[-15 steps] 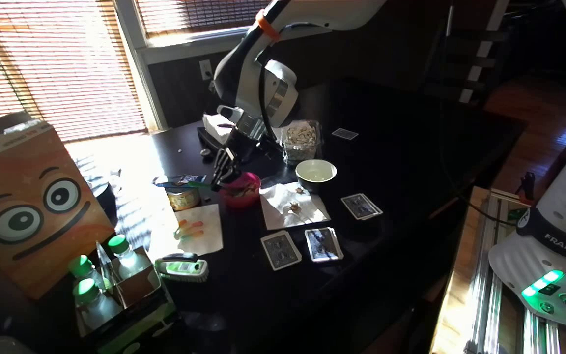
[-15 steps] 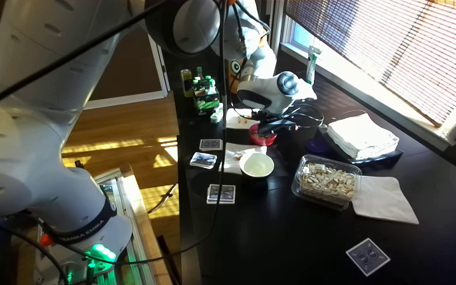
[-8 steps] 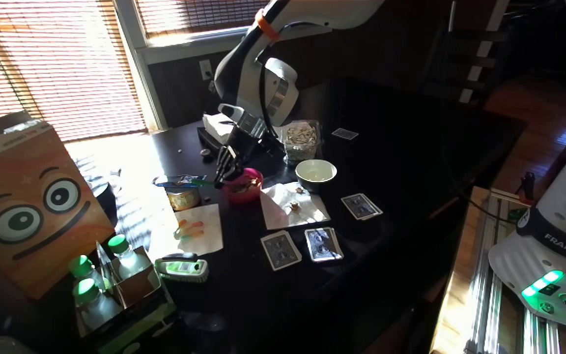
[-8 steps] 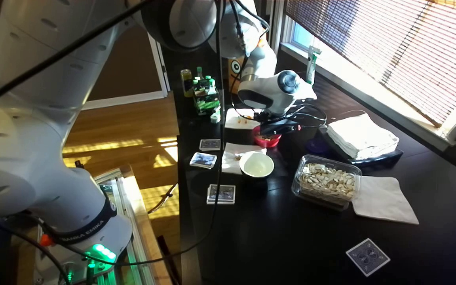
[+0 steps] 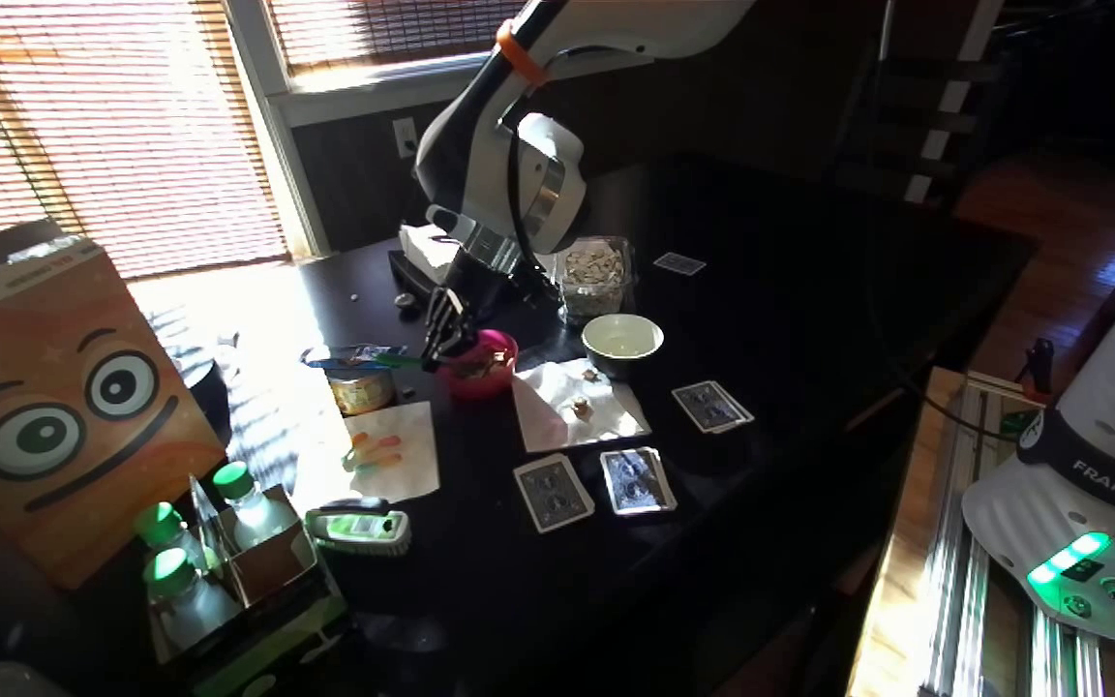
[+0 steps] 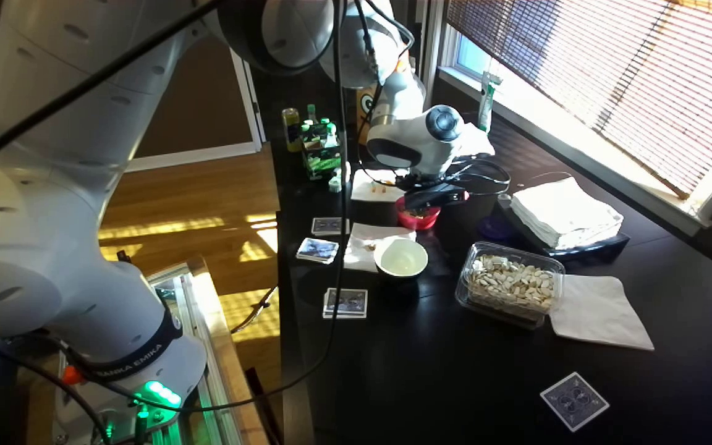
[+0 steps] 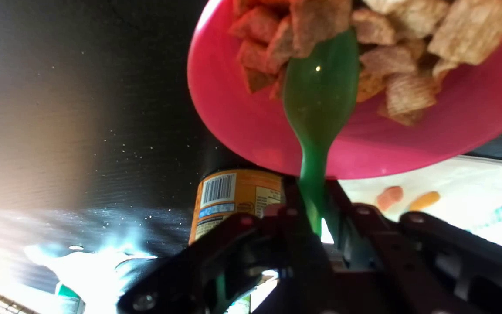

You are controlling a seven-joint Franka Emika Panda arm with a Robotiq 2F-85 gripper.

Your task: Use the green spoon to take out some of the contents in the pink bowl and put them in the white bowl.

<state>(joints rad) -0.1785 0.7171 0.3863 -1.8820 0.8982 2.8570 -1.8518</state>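
Note:
My gripper [image 7: 314,187] is shut on the handle of the green spoon [image 7: 318,91]. The spoon reaches over the near rim of the pink bowl [image 7: 251,135]. Its tip is hidden under brown square cereal pieces [image 7: 320,22]. In an exterior view the spoon's handle end [image 5: 399,362] sticks out behind the fingers. The pink bowl shows in both exterior views [image 5: 480,385] [image 6: 418,222], partly covered by the gripper. The white bowl [image 5: 623,334] stands beside it, across a napkin, and looks empty; it also shows in an exterior view [image 6: 401,257].
A clear jar of pale pieces [image 6: 510,284] stands behind the white bowl. A napkin [image 5: 567,426] with a few crumbs lies between the bowls. An orange can [image 7: 233,196] and a napkin with gummies [image 5: 412,465] are near the pink bowl. Several card stacks [image 5: 637,481] lie in front.
My gripper and the spoon have shifted slightly towards the white bowl, and the pink bowl has slid a little with them. In the last half second the wrist has tilted slightly.

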